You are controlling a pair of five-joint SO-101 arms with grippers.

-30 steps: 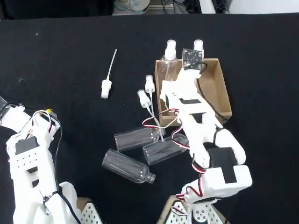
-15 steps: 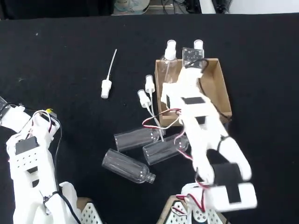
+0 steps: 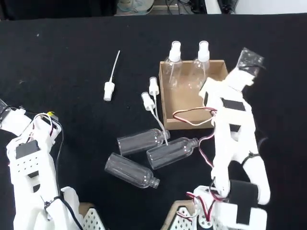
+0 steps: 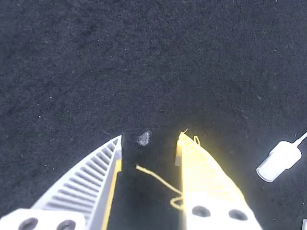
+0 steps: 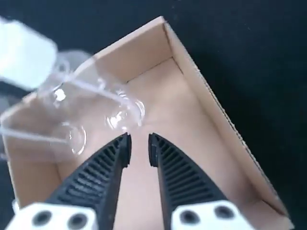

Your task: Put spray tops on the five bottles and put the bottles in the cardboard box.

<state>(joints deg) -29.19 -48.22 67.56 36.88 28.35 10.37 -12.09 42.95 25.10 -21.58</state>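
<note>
Clear plastic bottles — white spray tops

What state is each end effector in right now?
Left end effector: open, empty.
Right end effector: slightly open, empty, above the cardboard box.

This looks like a robotics lab or a hobby workbench, not a home room. A black cloth covers the tabletop. The left arm and right arm are white printed-plastic builds with loose red, white and black servo wires on show. Past the far edge lies what seems a tangle of cables, though that strip is too thin to read well.
</note>
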